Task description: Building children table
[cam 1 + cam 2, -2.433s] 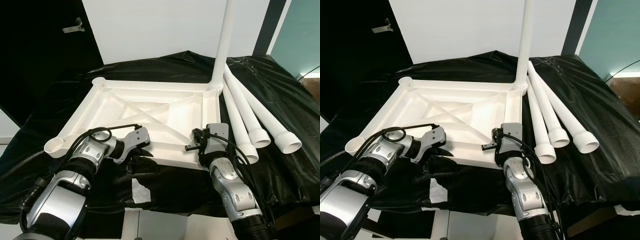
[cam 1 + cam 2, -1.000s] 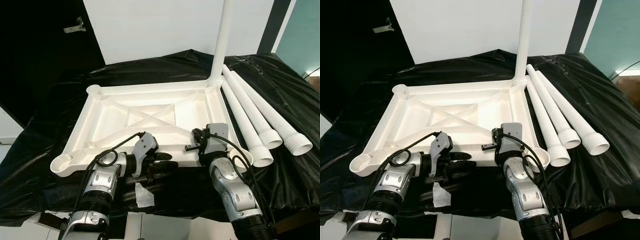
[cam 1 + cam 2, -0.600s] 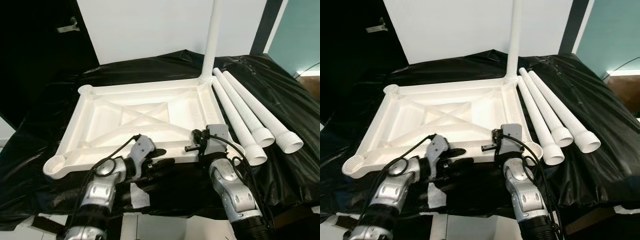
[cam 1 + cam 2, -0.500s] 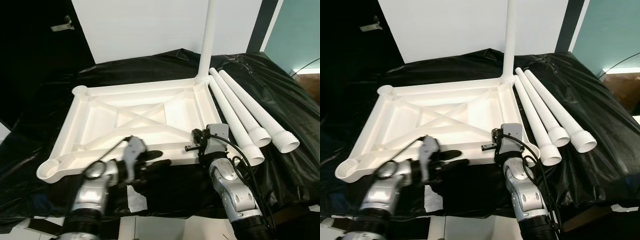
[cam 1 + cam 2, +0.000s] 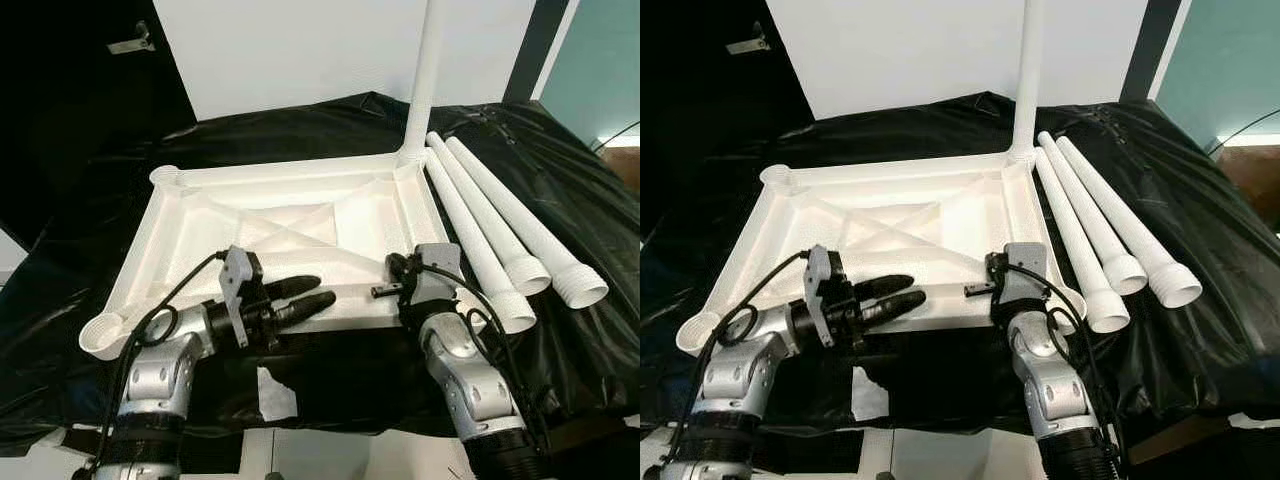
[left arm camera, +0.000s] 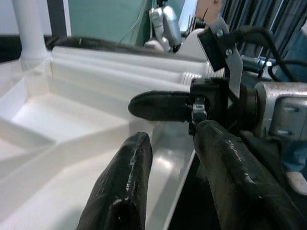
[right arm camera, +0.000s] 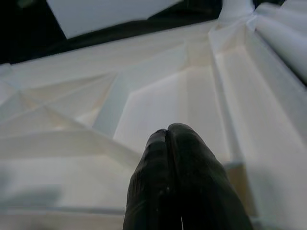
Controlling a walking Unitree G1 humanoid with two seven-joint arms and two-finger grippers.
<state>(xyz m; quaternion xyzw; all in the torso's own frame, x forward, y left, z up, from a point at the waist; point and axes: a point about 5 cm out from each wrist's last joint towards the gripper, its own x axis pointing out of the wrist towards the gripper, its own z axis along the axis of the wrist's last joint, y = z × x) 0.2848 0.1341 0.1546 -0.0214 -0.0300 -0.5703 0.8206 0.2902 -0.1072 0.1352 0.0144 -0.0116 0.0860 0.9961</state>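
Observation:
The white plastic tabletop (image 5: 150,235) lies upside down on a black-covered table. One white leg (image 5: 425,80) stands upright in its far right corner socket. Three loose legs (image 5: 500,230) lie side by side just right of the tabletop. My left gripper (image 5: 318,292) is open, its fingers pointing right over the tabletop's near rim. In the left wrist view the left gripper (image 6: 170,136) has the rim below its fingers. My right gripper (image 7: 168,136) is shut with nothing in it and hovers over the ribbed underside near the near right corner.
Black plastic sheeting (image 5: 560,180) covers the whole work table. A white tape patch (image 5: 272,393) sits on its front edge. Open sockets show at the near left corner (image 5: 100,335) and the far left corner (image 5: 165,175). A dark door stands at the left.
The camera has shifted. My left gripper has come up from the black sheet at the table's front, and its fingers now reach over the tabletop's near rim. The right arm has stayed put.

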